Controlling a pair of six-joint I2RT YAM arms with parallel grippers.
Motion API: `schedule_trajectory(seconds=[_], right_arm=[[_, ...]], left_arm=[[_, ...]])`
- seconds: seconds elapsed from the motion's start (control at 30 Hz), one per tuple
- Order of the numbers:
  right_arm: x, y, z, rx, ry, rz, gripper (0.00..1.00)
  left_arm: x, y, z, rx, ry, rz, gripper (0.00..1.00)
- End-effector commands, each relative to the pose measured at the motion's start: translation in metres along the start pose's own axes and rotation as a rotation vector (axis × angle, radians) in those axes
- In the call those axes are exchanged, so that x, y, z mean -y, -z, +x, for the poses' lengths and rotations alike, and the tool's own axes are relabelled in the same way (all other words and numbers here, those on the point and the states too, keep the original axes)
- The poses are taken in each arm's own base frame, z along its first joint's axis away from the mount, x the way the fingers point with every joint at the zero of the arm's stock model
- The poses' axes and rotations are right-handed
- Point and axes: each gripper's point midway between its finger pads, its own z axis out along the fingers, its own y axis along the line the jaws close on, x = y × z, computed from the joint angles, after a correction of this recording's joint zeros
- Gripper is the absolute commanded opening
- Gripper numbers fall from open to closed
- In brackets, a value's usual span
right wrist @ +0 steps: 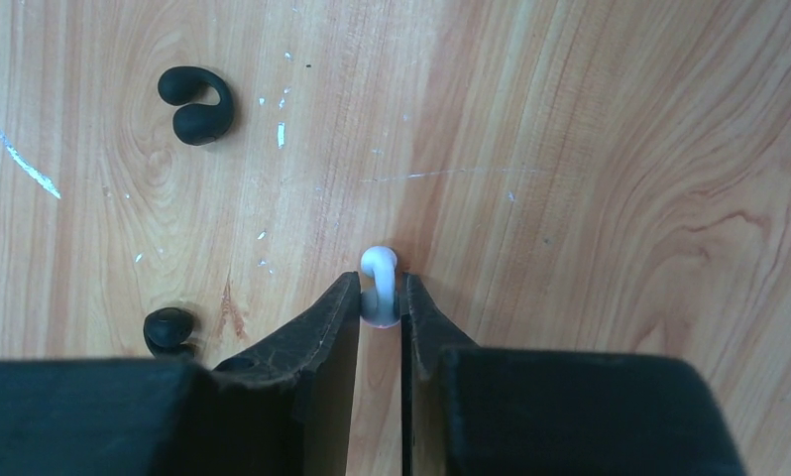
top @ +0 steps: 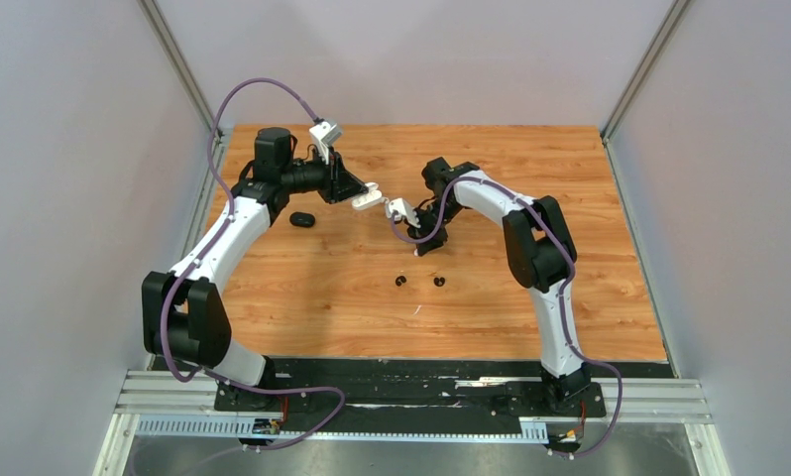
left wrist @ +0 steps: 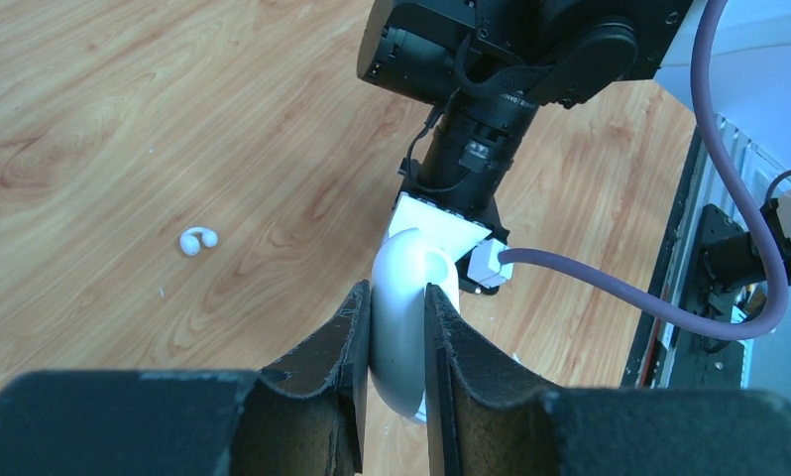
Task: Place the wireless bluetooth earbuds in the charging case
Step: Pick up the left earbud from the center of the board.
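Right wrist: the right tool (right wrist: 382,290) is poised to pinch a white earbud (right wrist: 378,266) at its tips; lift straight and grip gently, since the glossy hook could squirt free. Two black earbuds (right wrist: 195,103) lie on the worktop (right wrist: 590,149) to its left. The left tool (left wrist: 396,297) clamps the smooth white charging case (left wrist: 411,263); a second white earbud (left wrist: 197,239) lies beyond, leftward.

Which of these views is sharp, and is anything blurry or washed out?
Top external view: even light, but the black earbuds are mere specks. Left wrist view: the white case looks washed out. Right wrist view: the wooden table and white earbud are crisp.
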Motion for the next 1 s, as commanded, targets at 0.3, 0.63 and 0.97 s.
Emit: schedule_trajectory(seconds=[0.3, 0.63, 0.97], right_arm=[[0.0085, 0.0044, -0.0172, 0.053, 0.005, 0.006, 0.22], [0.011, 0.0075, -0.018, 0.044, -0.003, 0.02, 0.22], [0.015, 0.0117, -0.0195, 0.037, -0.003, 0.038, 0.23]], left_arm=[[-0.003, -0.0004, -0.0239, 0.048, -0.038, 0.003, 0.0], [-0.002, 0.0, -0.0235, 0.047, -0.037, 0.007, 0.0], [-0.0021, -0.0005, -0.0252, 0.053, -0.037, 0.008, 0.0]])
